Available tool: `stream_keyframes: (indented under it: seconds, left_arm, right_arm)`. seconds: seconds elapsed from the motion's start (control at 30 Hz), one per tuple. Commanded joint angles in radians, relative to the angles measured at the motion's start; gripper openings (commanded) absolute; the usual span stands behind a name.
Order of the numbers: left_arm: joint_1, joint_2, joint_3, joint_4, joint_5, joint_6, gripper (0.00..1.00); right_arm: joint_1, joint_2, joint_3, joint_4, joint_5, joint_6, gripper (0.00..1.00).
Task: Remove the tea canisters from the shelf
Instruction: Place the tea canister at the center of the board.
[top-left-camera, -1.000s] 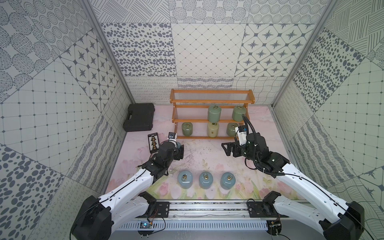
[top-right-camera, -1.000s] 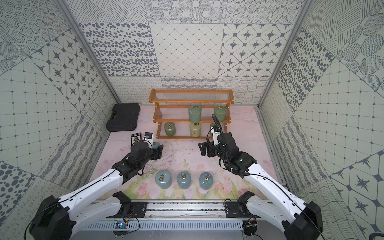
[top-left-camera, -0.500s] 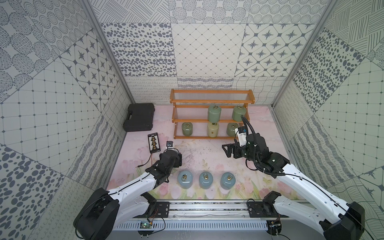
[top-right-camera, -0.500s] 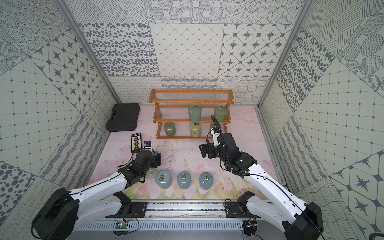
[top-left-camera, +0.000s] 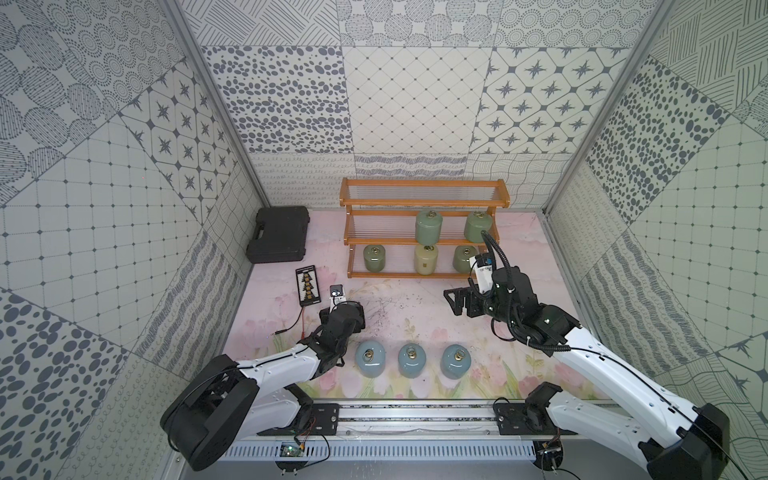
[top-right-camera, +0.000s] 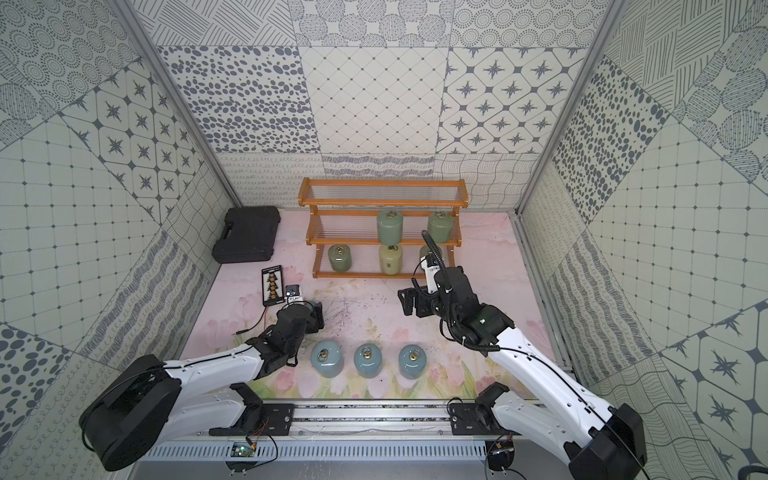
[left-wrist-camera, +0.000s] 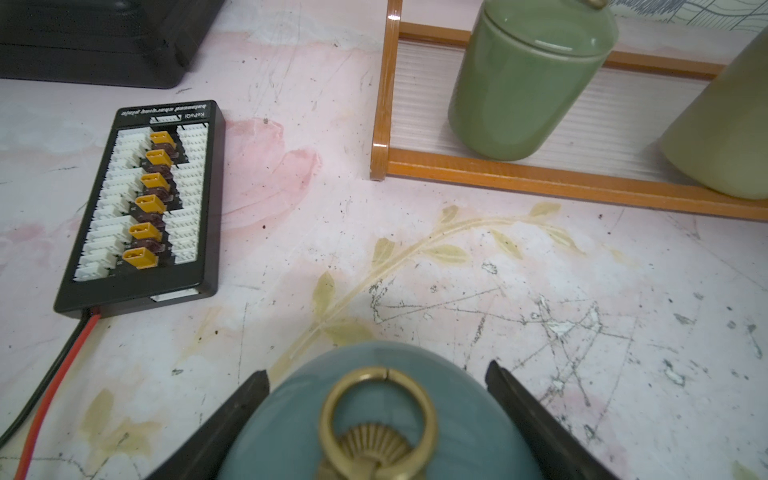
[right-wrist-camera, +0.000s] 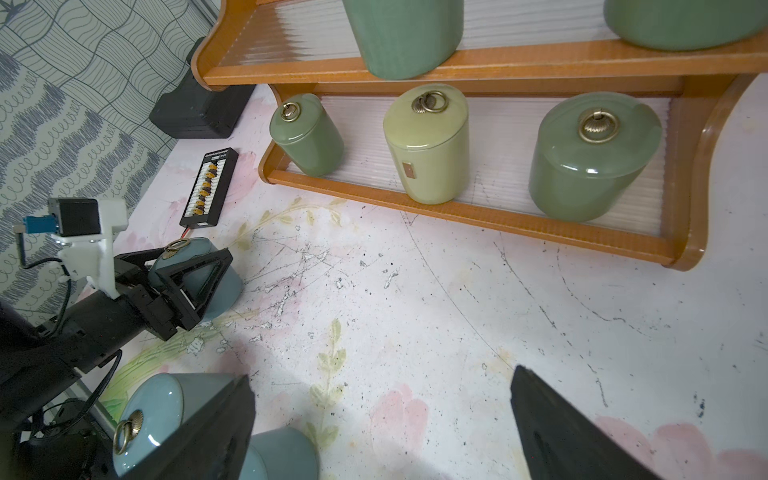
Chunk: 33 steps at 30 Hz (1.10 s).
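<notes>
retreat: left gripper (left-wrist-camera: 376, 372), pinching a light blue canister (left-wrist-camera: 282, 424), has pulled farther from the shelf (top-left-camera: 399, 274), so set-down looks near; right gripper (right-wrist-camera: 380, 374) hangs spread before the shelf.

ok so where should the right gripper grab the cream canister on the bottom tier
Grip the cream canister across its straight body, below the lid, coming level from the open front of the shelf. It stands upright with gaps to the green canisters either side, so the right gripper should fit. Its ring pull lies flat on the domed lid, a poor hold.
</notes>
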Motion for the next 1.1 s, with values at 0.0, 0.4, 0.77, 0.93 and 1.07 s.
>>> stream_keyframes:
  seconds: [0.0, 0.4, 0.77, 0.93, 1.07]
  left_arm:
    - [-0.015, 0.016, -0.015, 0.060, -0.068, -0.044, 0.71]
    - [-0.050, -0.055, -0.024, -0.035, -0.094, -0.060, 0.80]
    - [-0.055, -0.057, -0.019, -0.064, -0.076, -0.055, 0.87]
    - [-0.057, -0.077, -0.017, -0.087, -0.082, -0.052, 0.89]
    - [-0.058, -0.110, -0.015, -0.124, -0.079, -0.051, 0.90]
  right_arm:
    - [-0.003, -0.005, -0.002, 0.016, -0.002, -0.008, 1.00]
    - [-0.003, -0.007, -0.011, 0.021, -0.005, -0.004, 1.00]
    - [-0.003, -0.009, -0.017, 0.025, -0.006, -0.005, 1.00]
    - [-0.003, -0.010, -0.016, 0.025, -0.003, -0.005, 1.00]
    - [-0.003, -0.006, -0.018, 0.030, -0.005, -0.006, 1.00]
